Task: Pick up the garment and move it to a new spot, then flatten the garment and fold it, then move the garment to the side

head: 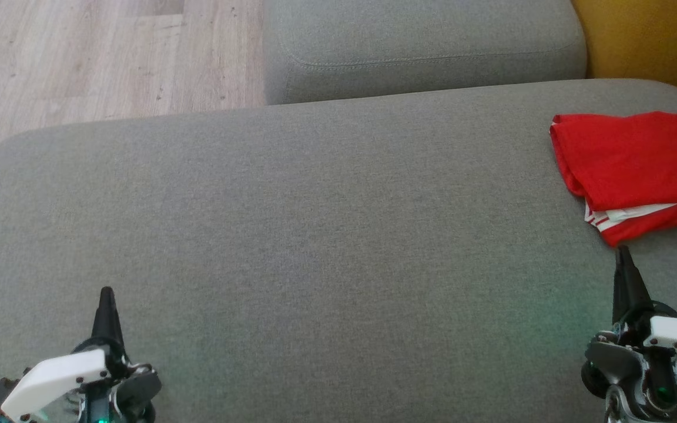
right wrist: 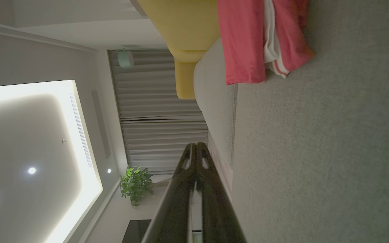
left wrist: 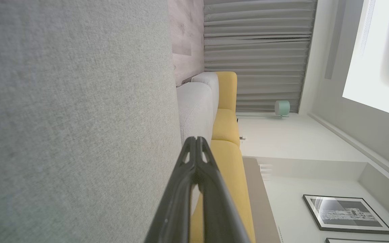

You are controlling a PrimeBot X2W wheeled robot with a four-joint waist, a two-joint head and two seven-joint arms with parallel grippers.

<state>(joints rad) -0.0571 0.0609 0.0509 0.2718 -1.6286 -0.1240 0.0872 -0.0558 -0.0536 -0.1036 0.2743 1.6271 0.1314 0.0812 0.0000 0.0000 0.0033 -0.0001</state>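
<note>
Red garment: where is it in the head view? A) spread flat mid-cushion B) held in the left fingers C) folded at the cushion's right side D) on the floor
C: the red garment lies folded at the right of the grey cushion, clear of the shut right gripper.

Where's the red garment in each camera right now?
Head view: red garment far right, beyond the right gripper.
Right wrist view: top, right of centre, on the grey cushion.
Left wrist view: grey cushion left, yellow sofa centre.
Shared landmark: yellow sofa, head view top right, right wrist view top.
</note>
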